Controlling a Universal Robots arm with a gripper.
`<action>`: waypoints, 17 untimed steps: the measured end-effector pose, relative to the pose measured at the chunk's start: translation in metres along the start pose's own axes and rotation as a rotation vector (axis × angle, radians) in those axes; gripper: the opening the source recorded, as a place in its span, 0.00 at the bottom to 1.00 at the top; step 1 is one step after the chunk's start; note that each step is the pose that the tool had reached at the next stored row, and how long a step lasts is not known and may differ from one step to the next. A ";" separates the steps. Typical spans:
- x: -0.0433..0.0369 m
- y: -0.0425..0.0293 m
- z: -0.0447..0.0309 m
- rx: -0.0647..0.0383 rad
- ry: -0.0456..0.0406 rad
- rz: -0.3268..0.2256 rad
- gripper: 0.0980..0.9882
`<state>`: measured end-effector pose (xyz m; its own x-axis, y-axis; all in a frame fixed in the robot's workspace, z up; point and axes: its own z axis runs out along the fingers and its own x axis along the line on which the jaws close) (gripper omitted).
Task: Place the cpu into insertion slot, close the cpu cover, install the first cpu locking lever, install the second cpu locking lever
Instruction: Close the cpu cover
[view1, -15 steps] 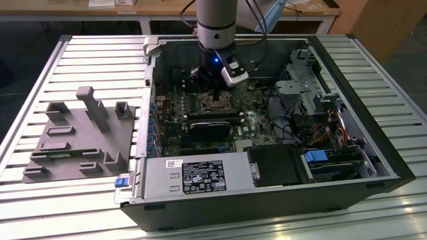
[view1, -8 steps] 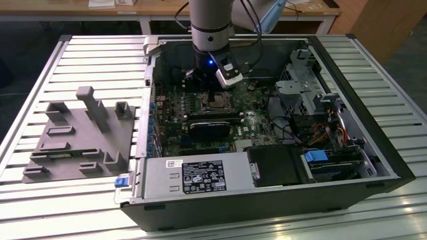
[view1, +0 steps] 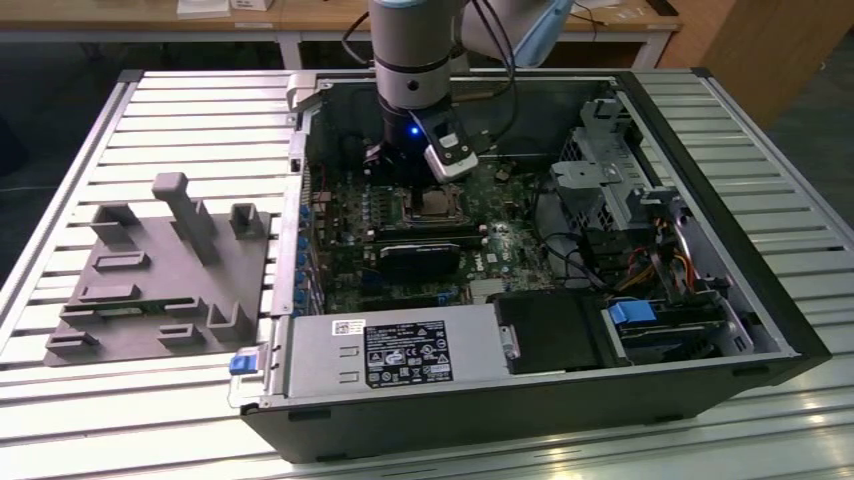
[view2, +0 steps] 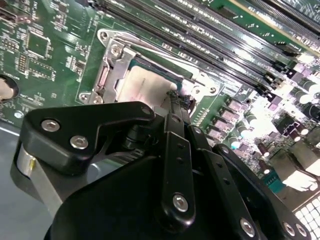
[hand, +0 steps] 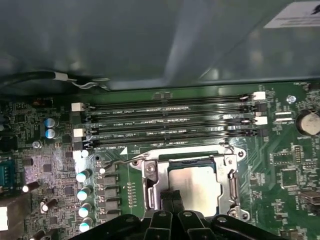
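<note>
Cpu (hand: 194, 187) is seen seated in the insertion slot (hand: 190, 163), with the cpu cover (hand: 151, 182) laid flat around it. The gripper (hand: 170, 194) is drawn together at the cover's edge, nothing visibly held. Pressure is best kept gentle and straight down.

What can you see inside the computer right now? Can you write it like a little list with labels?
place: open computer case with a green motherboard inside
cpu: silver top, sitting in the insertion slot
cpu cover: down, framing the cpu
hand: fingers together, tips at the cover's edge
memory slots: long, black, beside the insertion slot
</note>
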<state>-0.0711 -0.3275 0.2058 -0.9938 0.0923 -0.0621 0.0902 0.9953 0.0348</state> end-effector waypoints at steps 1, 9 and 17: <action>0.0010 -0.0001 0.0003 0.000 0.0000 -0.001 0.00; 0.0044 -0.0005 0.0049 0.000 0.0000 -0.003 0.00; 0.0047 -0.0006 0.0072 0.000 0.0001 -0.002 0.00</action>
<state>-0.0754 -0.3275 0.1983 -0.9940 0.0898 -0.0621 0.0878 0.9955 0.0348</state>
